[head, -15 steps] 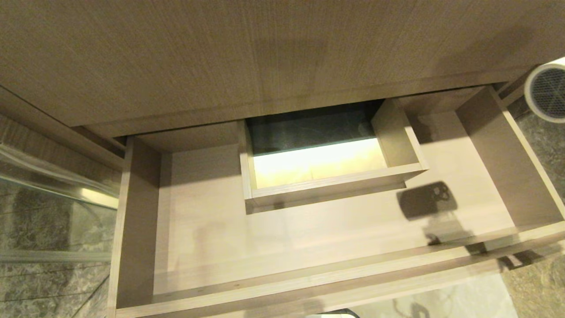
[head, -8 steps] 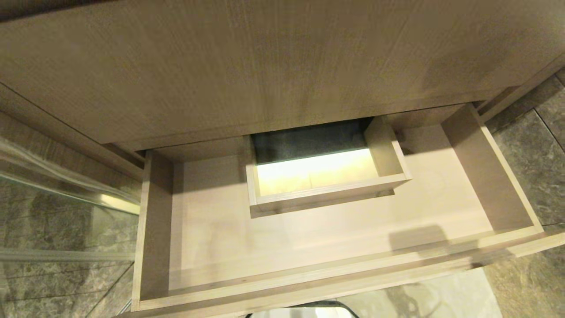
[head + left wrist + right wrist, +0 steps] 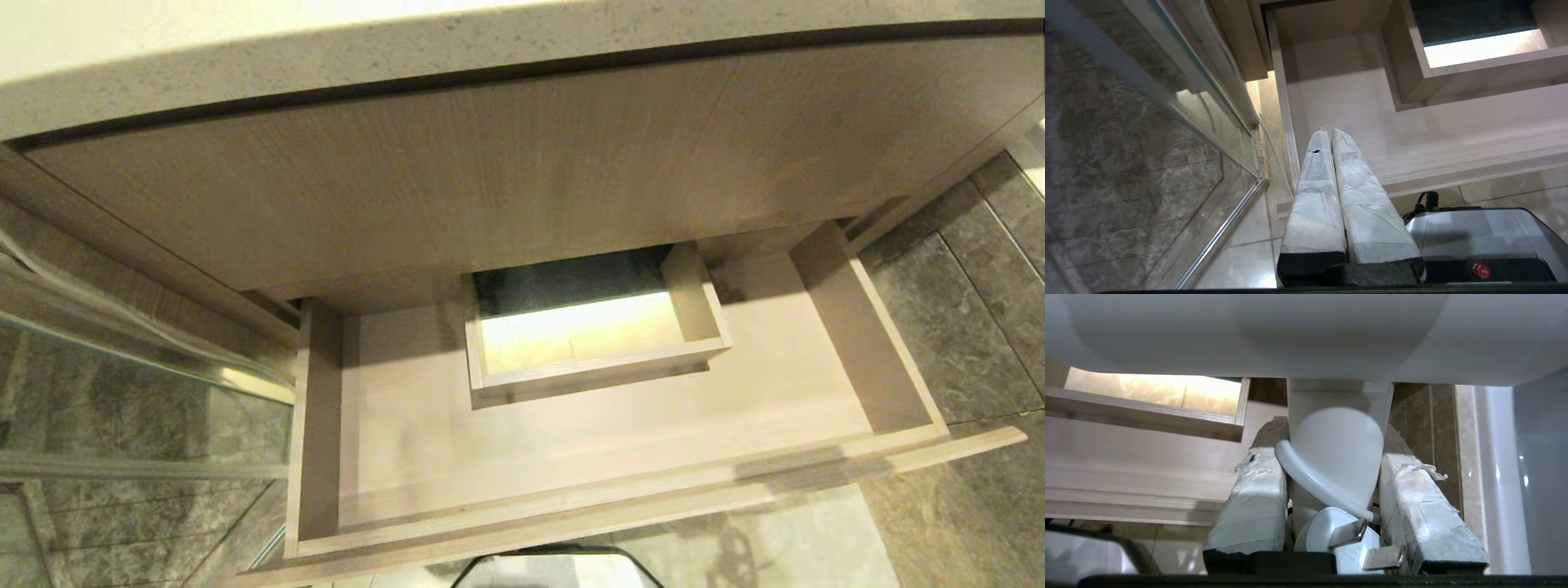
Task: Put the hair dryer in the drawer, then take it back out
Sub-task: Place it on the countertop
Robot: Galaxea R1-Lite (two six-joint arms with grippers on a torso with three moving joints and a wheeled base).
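The drawer (image 3: 865,355) stands pulled out and holds nothing, with its boxed cutout (image 3: 588,359) at mid-back. No gripper and no hair dryer show in the head view. In the right wrist view the white hair dryer (image 3: 1337,453) has its handle clamped between my right gripper's (image 3: 1331,435) taped fingers (image 3: 1257,498). Its barrel (image 3: 1290,335) spans the view beyond them, and the cord (image 3: 1314,482) and plug (image 3: 1339,539) lie between the fingers. The drawer's (image 3: 1126,457) floor lies off to the side below. My left gripper (image 3: 1327,132) hangs shut and holding nothing, over the drawer's (image 3: 1286,122) left front corner.
A speckled countertop (image 3: 245,73) overhangs the taller wood panel (image 3: 490,180) above the drawer. A glass partition (image 3: 122,392) stands to the left, stone floor tiles (image 3: 971,327) to the right. My base (image 3: 1474,241) sits just before the drawer front. A white fixture (image 3: 1515,477) is beside the dryer.
The whole head view has pulled back and up, bringing the countertop into sight. The dryer's grille, at the right edge one second ago, has left that view, and its shadow on the drawer floor is gone.
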